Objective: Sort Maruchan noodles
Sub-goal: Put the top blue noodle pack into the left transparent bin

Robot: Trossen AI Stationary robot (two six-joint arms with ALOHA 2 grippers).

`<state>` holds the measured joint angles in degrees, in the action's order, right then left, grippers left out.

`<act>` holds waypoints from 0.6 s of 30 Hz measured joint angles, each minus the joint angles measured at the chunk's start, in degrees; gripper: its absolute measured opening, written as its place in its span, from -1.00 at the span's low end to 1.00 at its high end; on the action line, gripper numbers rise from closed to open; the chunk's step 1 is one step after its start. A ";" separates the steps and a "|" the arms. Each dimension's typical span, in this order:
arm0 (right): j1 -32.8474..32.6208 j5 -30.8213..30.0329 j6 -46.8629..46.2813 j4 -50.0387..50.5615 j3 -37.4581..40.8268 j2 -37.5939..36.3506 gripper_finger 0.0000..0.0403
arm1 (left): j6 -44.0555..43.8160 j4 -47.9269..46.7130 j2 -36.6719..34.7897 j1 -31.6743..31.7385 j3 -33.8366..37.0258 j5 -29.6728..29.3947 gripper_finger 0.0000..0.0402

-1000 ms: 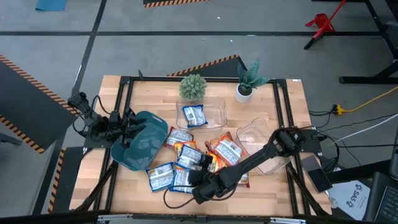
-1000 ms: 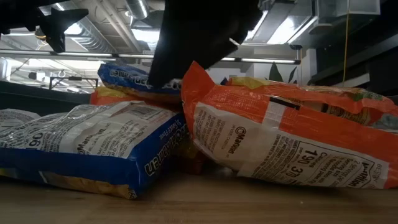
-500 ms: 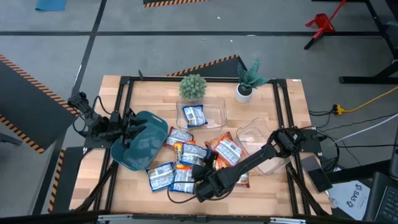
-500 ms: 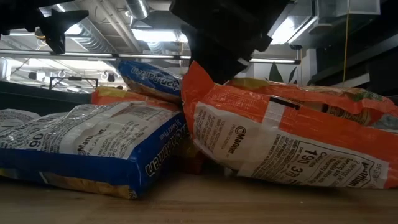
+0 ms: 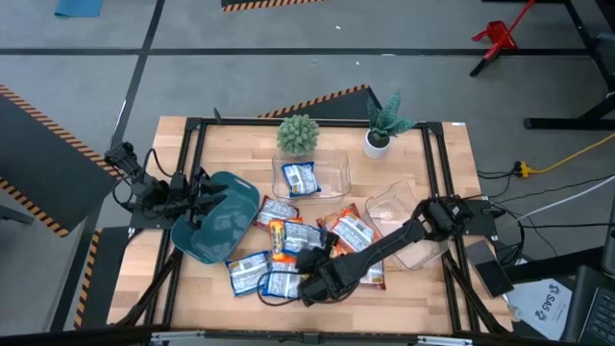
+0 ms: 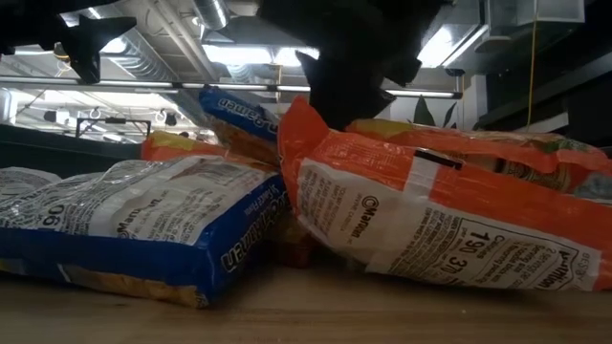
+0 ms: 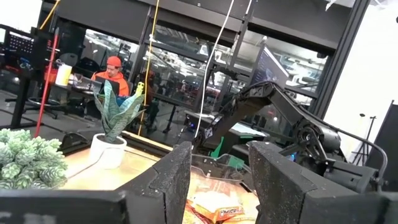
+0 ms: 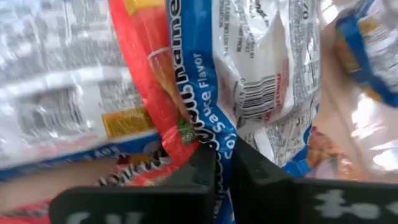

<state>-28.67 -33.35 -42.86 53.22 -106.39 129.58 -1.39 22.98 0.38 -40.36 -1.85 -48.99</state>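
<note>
Maruchan noodle packets lie piled at the table's near middle: blue-and-white ones (image 5: 248, 272), orange ones (image 5: 354, 234). My right gripper (image 5: 312, 258) reaches into the pile from the right and is shut on a blue-and-white packet (image 5: 300, 234), which shows tipped up behind the front packets in the low view (image 6: 234, 113). Another blue packet (image 5: 299, 178) lies inside a clear tub (image 5: 332, 163). My left gripper (image 5: 200, 197) stands open over the dark teal bin (image 5: 216, 231) at the left, with nothing between its fingers (image 7: 219, 180). My right gripper pinches the packet's blue printed edge (image 8: 208, 134) between its two fingers. The packet slopes, one end raised above the pile (image 6: 220, 100), the rest still among the other packets. An orange packet's edge (image 8: 149, 93) runs right beside one finger.
A second clear tub (image 5: 404, 216) stands under my right arm at the right. Two potted plants (image 5: 298, 135) (image 5: 382, 125) stand at the far edge. A black frame (image 5: 192, 144) borders the table. People sit in the room beyond.
My right gripper has shut on the blue-and-white packet's edge and shifted slightly toward the far edge. The packet has tipped up, its far end rising above the pile while the other packets stay put.
</note>
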 joint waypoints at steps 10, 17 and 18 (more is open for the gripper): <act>3.03 1.88 -3.57 17.16 -18.53 0.00 -0.99 | 0.01 0.07 0.00 0.00 0.00 -0.04 -0.22; 7.51 -0.06 -3.87 26.34 -26.09 -3.75 -1.00 | 0.02 0.08 -0.02 0.00 0.00 -0.06 -0.22; 8.36 -0.03 -4.75 27.75 -25.79 -4.70 -1.00 | 0.03 0.07 -0.02 0.00 0.01 -0.05 -0.22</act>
<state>-20.31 -33.38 -47.60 80.97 -132.18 124.88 -1.35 23.05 0.36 -40.36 -1.84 -49.05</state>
